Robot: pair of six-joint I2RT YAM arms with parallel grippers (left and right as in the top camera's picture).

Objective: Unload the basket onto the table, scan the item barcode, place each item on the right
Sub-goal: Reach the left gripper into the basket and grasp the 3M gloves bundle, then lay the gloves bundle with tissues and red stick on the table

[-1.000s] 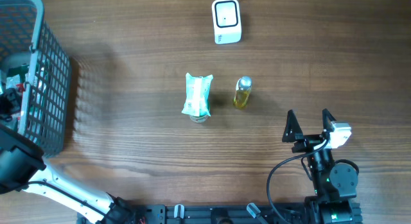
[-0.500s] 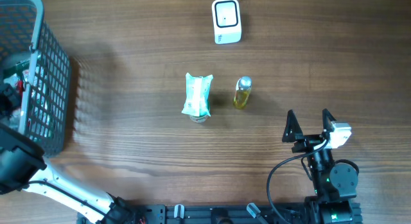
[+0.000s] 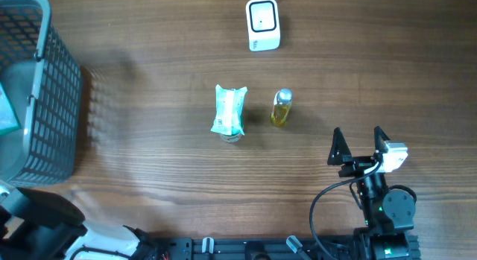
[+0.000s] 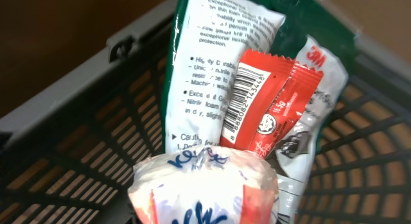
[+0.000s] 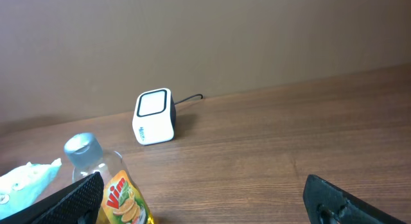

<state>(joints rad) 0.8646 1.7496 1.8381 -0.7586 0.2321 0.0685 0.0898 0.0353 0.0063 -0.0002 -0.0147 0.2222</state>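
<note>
**Near side.** The right end effector (image 3: 358, 135) rests at the near bench (image 3: 149, 163) edge with its fingers wide apart and nothing between them. The left arm (image 3: 37, 219) sits at the near left corner. Its fingers do not show in any view, but the left end effector is closed. The white, red and blue packet (image 4: 202, 185) fills the foreground of the left wrist view, and the judgement is that it is clamped there.

**Task item.** The packet hangs above the basket (image 3: 52, 103), together with other goods lifted out with it. One of these is a red sachet (image 4: 270, 102), whose printed barcode (image 4: 243, 99) faces up.

**Mid bench.** A pouch (image 3: 228, 111) and a bottle (image 3: 281, 107) lie side by side, apart from each other, between the arms and the scanner.

**Far side.** The scanner (image 3: 262, 24) stands at the far edge with its window facing the near side.

**Hazards from here**
- Slip: the packet is soft film, probably gripped by a crimped end. A fast swing may pull it free, and it would drop back into the basket.
- No read: the packet shows no barcode in these views. If the code faces away from the window or the film creases over it, the scan fails.
- Collision: a low path to the scanner crosses the pouch and bottle, and a hanging packet may knock them.
- Snag: the basket rim may catch the packet if it is moved sideways before lifting clear.
</note>
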